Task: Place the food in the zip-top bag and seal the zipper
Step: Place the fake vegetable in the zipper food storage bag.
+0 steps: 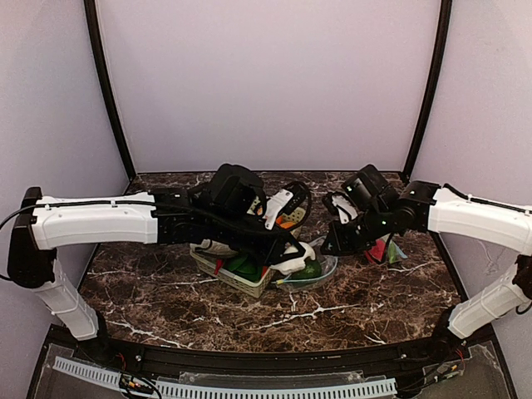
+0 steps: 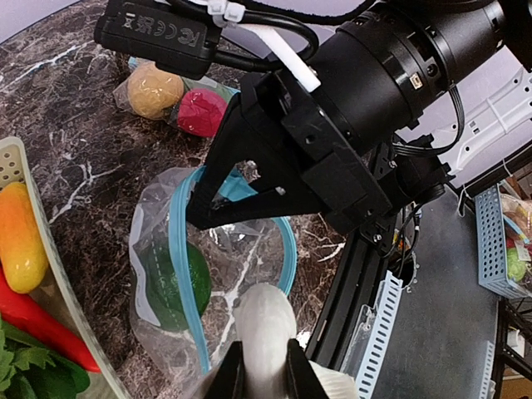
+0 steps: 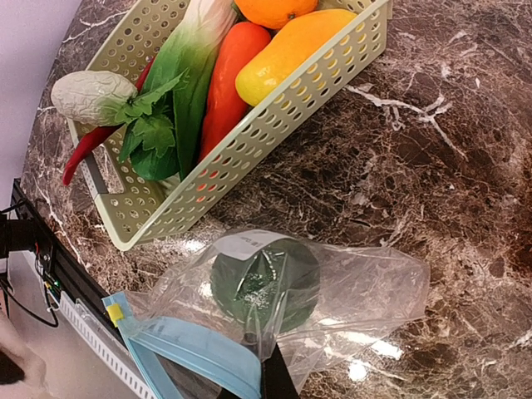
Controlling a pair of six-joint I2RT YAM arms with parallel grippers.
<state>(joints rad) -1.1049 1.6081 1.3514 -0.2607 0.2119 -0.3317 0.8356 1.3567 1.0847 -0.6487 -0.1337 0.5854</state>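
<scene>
Your left gripper [image 2: 264, 370] pinches the white radish [image 2: 266, 320] over the zip-top bag [image 2: 287, 249], just beside the basket [image 3: 274, 125]. The radish is likely light, stiff and slick, so grip it mid-body. The right gripper [image 3: 273, 378] is closed on the floppy bag rim.

A dark brown marble table [image 1: 249, 320] with white veins fills the booth. Behind it stands a plain pale lilac back wall [image 1: 266, 83], with matching side walls [image 1: 41, 100] to either side. Two black posts [image 1: 106, 91] rise from the table's far corners. A white slotted strip [image 1: 249, 388] runs along its near edge. Beyond that edge lies a grey floor [image 2: 449, 332], where a blue crate [image 2: 490, 241] stands. Soft light glints on the table.
</scene>
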